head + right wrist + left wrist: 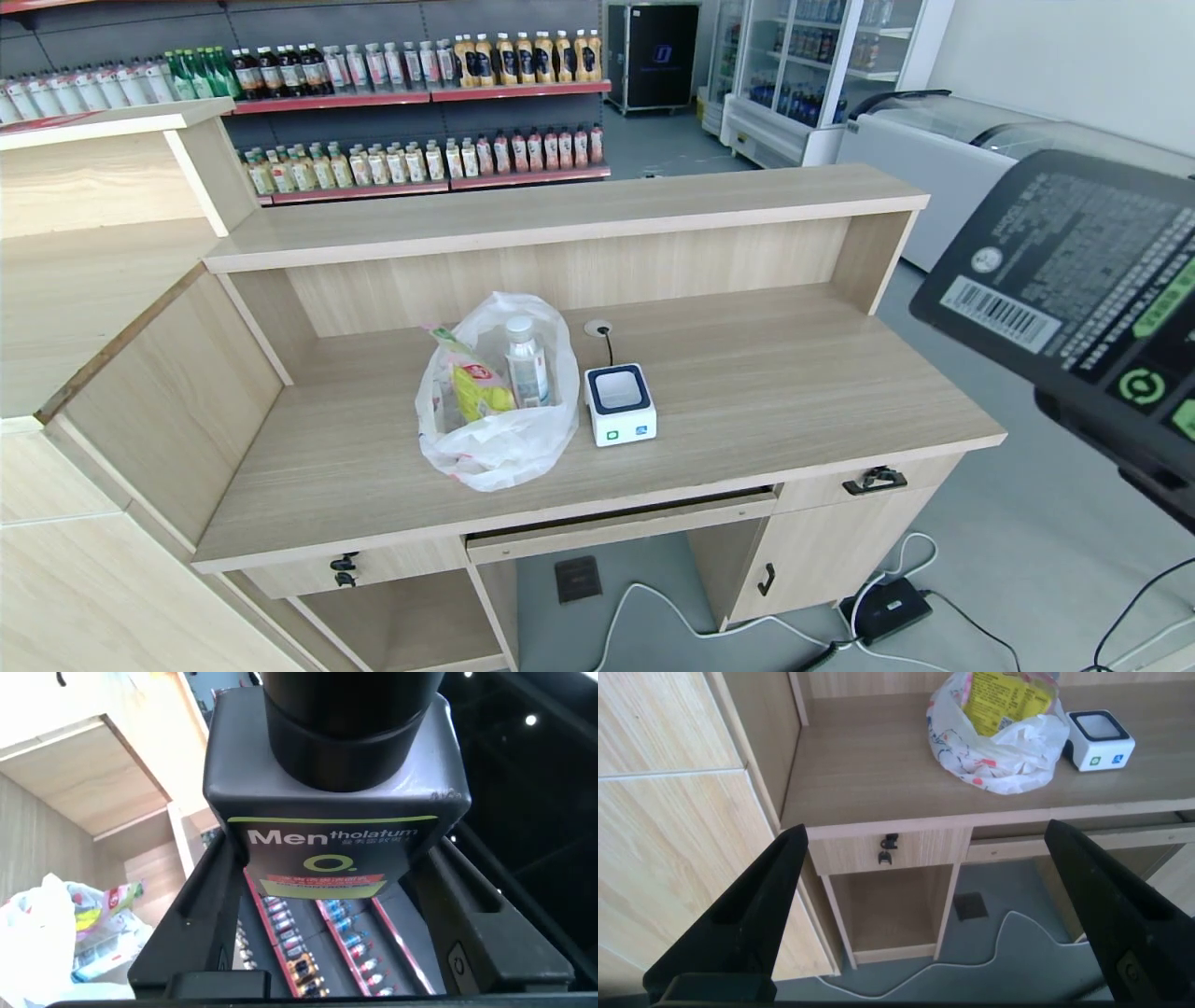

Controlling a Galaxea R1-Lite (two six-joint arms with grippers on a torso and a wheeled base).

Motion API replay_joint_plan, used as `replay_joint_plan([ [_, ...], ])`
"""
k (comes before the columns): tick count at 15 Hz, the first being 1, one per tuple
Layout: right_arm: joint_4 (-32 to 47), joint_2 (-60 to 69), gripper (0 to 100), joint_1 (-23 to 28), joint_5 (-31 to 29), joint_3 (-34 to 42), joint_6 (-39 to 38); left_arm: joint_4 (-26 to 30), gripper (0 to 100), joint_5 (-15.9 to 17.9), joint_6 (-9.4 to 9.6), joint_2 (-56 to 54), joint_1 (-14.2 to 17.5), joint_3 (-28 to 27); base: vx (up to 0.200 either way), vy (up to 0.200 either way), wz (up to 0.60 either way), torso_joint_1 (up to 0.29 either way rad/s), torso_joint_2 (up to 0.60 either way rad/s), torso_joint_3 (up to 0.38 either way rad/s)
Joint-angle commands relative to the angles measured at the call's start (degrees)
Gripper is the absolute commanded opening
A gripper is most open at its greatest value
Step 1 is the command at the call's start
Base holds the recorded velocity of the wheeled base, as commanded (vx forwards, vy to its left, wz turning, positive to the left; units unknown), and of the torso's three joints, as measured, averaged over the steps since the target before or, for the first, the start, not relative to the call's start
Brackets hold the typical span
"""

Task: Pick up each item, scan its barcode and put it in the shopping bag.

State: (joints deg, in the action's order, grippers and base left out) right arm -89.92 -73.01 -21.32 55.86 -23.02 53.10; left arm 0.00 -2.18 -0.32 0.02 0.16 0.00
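My right gripper (327,910) is shut on a dark grey bottle (327,784) with a black cap, one finger (187,924) on each side. In the head view that bottle (1074,271) is held up high at the right, off the counter's right end, its barcode label facing the camera. A white shopping bag (495,392) lies on the wooden counter (747,392), holding a clear bottle (526,364) and a yellow packet (476,387). Just right of it sits the white scanner (619,403). My left gripper (924,915) hangs open and empty, low before the counter's left front, with the bag (994,742) and scanner (1100,739) beyond.
The counter has a raised ledge (560,210) at the back and a wooden side wall (159,392) on the left. Drawers and a cupboard sit under its front edge. Cables and a power block (887,607) lie on the floor. Drink shelves (420,103) stand behind.
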Motion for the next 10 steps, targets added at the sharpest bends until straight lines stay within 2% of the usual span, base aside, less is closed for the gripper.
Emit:
replay_joint_plan([
  [1,-0.08,-3.37,0,-1.97,0.04,-0.01,0.77,0.0,100,-0.02,-0.03,-0.02,0.02,0.0,0.0,0.0,0.0,0.0,0.0,0.0],
  [4,-0.08,-5.21,0,-4.96,-0.05,-0.1,3.15,0.0,100,-0.02,-0.03,-0.02,0.02,0.0,0.0,0.0,0.0,0.0,0.0,0.0],
  [10,-0.08,-6.88,0,-6.19,0.04,0.08,6.05,0.0,100,-0.02,-0.03,-0.02,0.02,0.0,0.0,0.0,0.0,0.0,0.0,0.0],
])
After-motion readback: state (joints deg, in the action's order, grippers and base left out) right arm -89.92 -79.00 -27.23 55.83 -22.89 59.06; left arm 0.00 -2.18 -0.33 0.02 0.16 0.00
